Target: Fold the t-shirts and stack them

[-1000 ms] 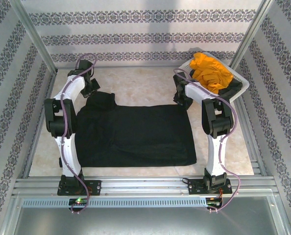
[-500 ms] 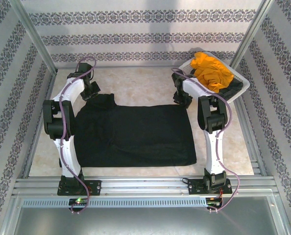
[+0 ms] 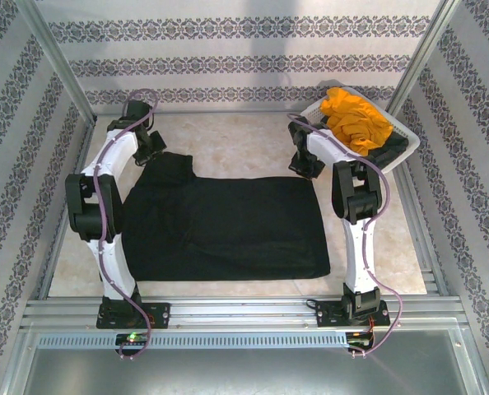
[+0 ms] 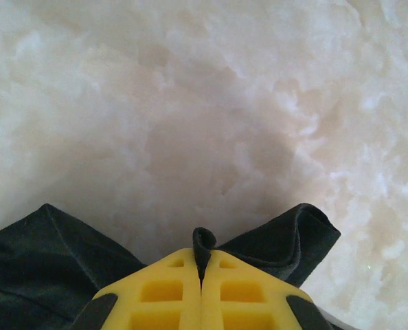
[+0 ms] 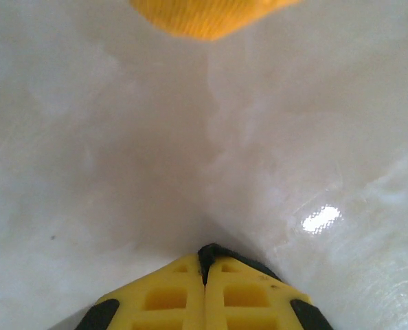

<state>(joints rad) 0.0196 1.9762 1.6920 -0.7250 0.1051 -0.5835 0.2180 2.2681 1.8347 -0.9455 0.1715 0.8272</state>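
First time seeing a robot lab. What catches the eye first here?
A large black t-shirt lies spread flat in the middle; the left end effector and the right end effector each pinch its far edge. At the far right, a mustard-orange t-shirt is heaped in a white basket.

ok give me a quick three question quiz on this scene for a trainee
1. True or false: the orange t-shirt lies spread flat on the table.
2. What is the left gripper pinching? A) the black t-shirt B) a towel C) nothing
3. Fill in: the white basket sits at the far ____ corner of the table.
Key: 1 false, it is bunched in the basket. 2 A, and the right gripper is shut on it too. 3 right.
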